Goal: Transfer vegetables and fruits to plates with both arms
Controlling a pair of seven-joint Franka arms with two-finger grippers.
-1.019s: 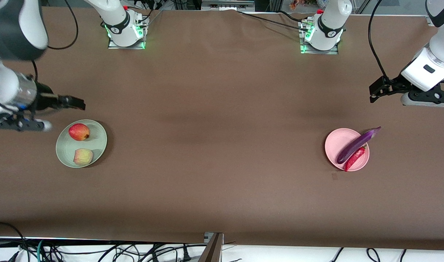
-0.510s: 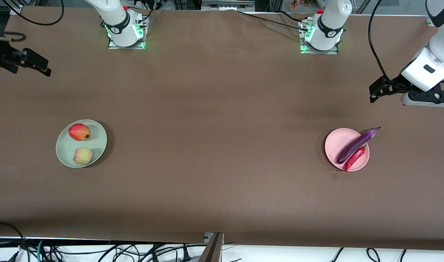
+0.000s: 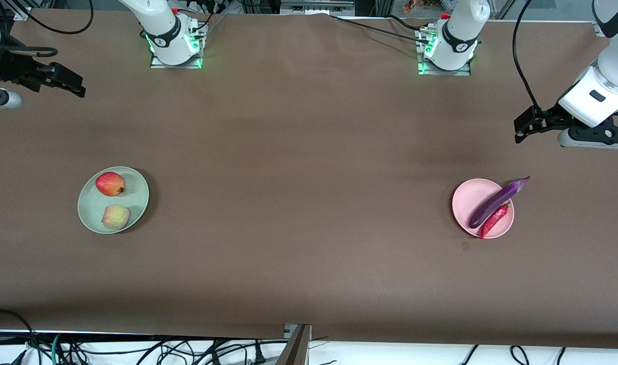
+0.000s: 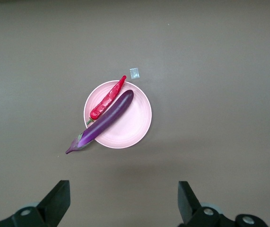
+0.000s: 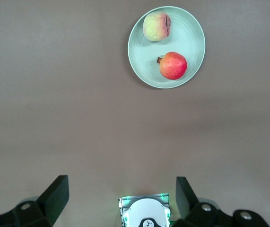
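On the table (image 3: 309, 167), measured from its middle: every task item already lies on a plate, so the job looks done.
Left arm: waits; its left gripper (image 3: 522, 128) hangs over bare cloth at the left arm's end, above the pink plate, fingers spread wide with nothing in them, as the left wrist view shows (image 4: 123, 201).
Right arm: its right gripper (image 3: 68, 81) hangs over the right arm's end of the table, well apart from the green plate, fingers spread wide and holding nothing (image 5: 120, 198).
Green plate (image 3: 136, 200): toward the right arm's end from the middle, slightly nearer the camera; holds both fruits.
Pink plate (image 3: 466, 200): toward the left arm's end, about level with the green plate; holds both vegetables.
Eggplant (image 3: 494, 203): lies slantwise across the pink plate, stem end overhanging the rim on the side away from the camera.
Chili (image 3: 493, 221): on the pink plate, touching the eggplant's nearer side, tip at the rim.
Pomegranate (image 3: 110, 183): on the green plate, farther from the camera than the other fruit.
Pale fruit (image 3: 115, 217): same plate, just beside the pomegranate, apart from it.
Left to do: nothing that I can judge; no produce lies on the cloth.
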